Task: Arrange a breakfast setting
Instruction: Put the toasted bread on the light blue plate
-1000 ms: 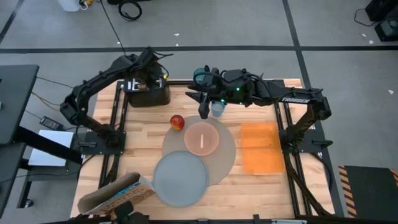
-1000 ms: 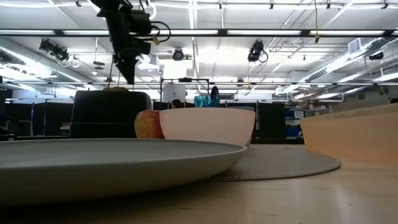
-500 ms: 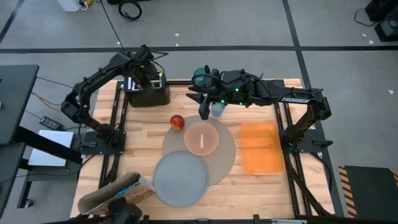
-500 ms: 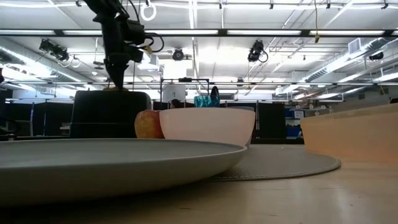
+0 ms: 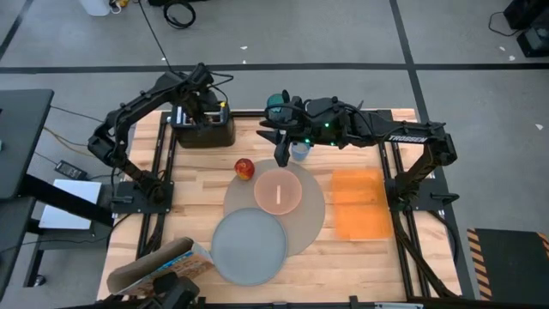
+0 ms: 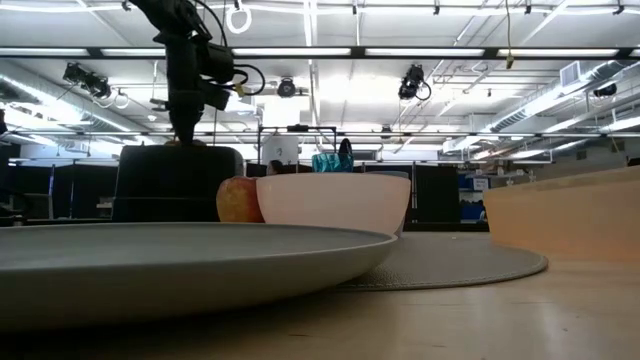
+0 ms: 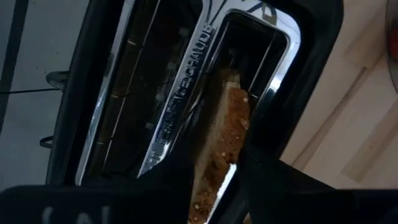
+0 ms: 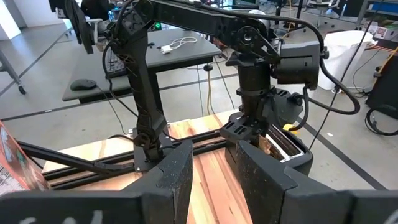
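The toast slice [image 7: 225, 134] stands on edge in a slot of the black toaster [image 5: 206, 130] at the table's far left. My left gripper [image 7: 214, 186] is over the toaster [image 6: 178, 180], pointing down, shut on the slice. My right gripper [image 8: 211, 171] is open and empty, level at the far middle, beside the light-blue cup [image 5: 299, 151]. The pink bowl [image 5: 277, 190] with the spoon [image 5: 277, 197] sits on the round placemat [image 5: 313, 219]. The red apple [image 5: 244, 168] lies beside the mat. The grey plate [image 5: 249, 245] overlaps the mat's near edge. My left gripper pinches the toast slice's upper edge [image 7: 211, 177] between its two fingers, one on each flat face. The fingers come from above, pointing down into the slot. The slice stands upright, its lower part still inside the toaster.
An orange rectangular tray [image 5: 356, 203] lies at the right. A cereal box [image 5: 159, 268] lies on its side at the near left corner. Bare wood shows between the toaster and the apple.
My left gripper has come down onto the toaster's top, shifting a little toward the table's left, and its fingers now stand in the slot about the toast slice. My right arm has kept still.
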Available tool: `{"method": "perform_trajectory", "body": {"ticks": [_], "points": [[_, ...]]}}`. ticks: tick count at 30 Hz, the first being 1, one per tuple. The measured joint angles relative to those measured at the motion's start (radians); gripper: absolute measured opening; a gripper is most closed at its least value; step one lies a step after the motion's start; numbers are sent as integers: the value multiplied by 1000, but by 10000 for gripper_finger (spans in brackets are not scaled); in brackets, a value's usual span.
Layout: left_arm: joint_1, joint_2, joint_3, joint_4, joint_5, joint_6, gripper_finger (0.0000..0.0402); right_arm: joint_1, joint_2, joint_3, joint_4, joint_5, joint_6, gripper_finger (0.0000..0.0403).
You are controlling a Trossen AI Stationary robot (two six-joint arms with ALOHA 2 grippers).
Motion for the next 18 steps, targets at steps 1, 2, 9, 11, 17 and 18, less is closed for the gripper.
{"method": "perform_trajectory", "body": {"ticks": [1, 2, 9, 11, 17, 18], "points": [[0, 0, 0, 1, 1, -1, 112, 0, 0, 0, 0, 0, 0, 130], [0, 0, -1, 2, 3, -6, 101, 0, 0, 0, 0, 0, 0, 130], [0, -7, -4, 18, 16, -31, 24, 4, 0, 0, 0, -5, 0, 130], [0, -17, -6, 21, 14, -31, 18, 9, 0, 0, 0, -5, 0, 130], [0, -69, 20, 15, 0, -48, 36, 20, 0, 0, -1, -5, -5, 130], [-2, -78, 34, 8, 0, -57, 38, 20, 0, 0, -1, -5, -5, 130]]}}
